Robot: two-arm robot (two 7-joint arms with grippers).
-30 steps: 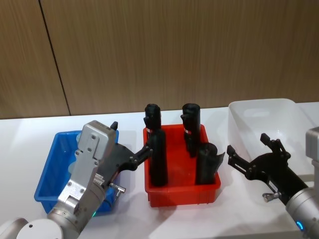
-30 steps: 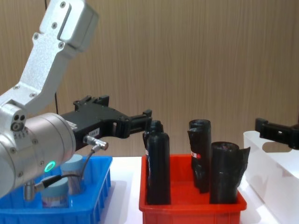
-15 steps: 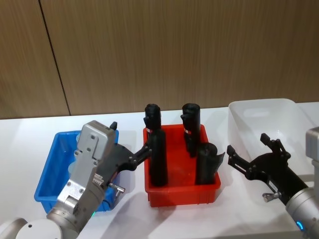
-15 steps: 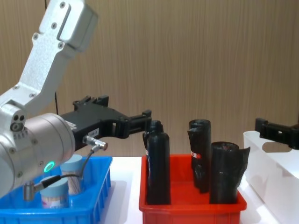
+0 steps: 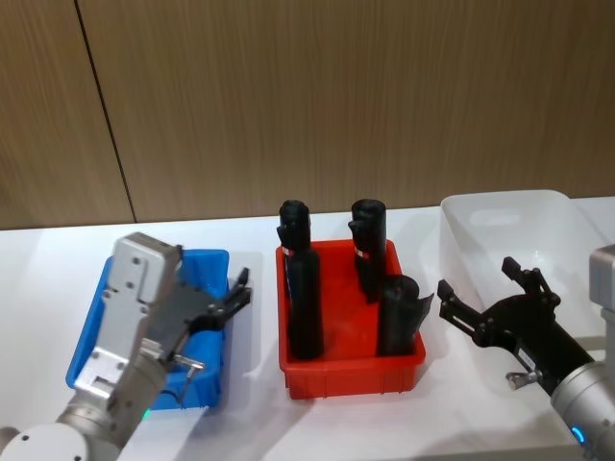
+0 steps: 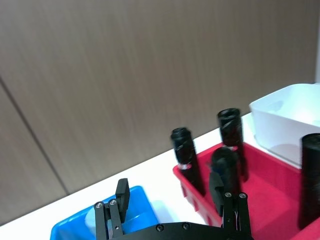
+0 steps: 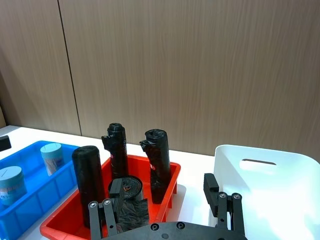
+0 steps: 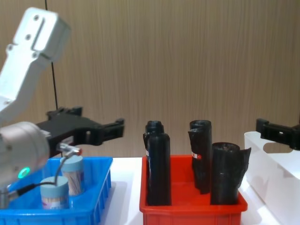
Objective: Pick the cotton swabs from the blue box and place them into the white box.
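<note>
Left pincer (image 5: 240, 291) above the blue box (image 5: 88, 338), spread wide, holding nothing.
Possible trouble: tipping a jar through an off-centre descent; clipping the tall black rolls (image 5: 306, 307) by carrying too low across the red bin (image 5: 351, 370). Counted: two jars of cotton swabs (image 8: 72, 176) upright in the blue box, four rolls in one red bin, one white box (image 5: 504, 199) at the right end of the counter (image 5: 48, 259), right pincer (image 5: 476, 279) idle beside it, likewise agape and empty.
</note>
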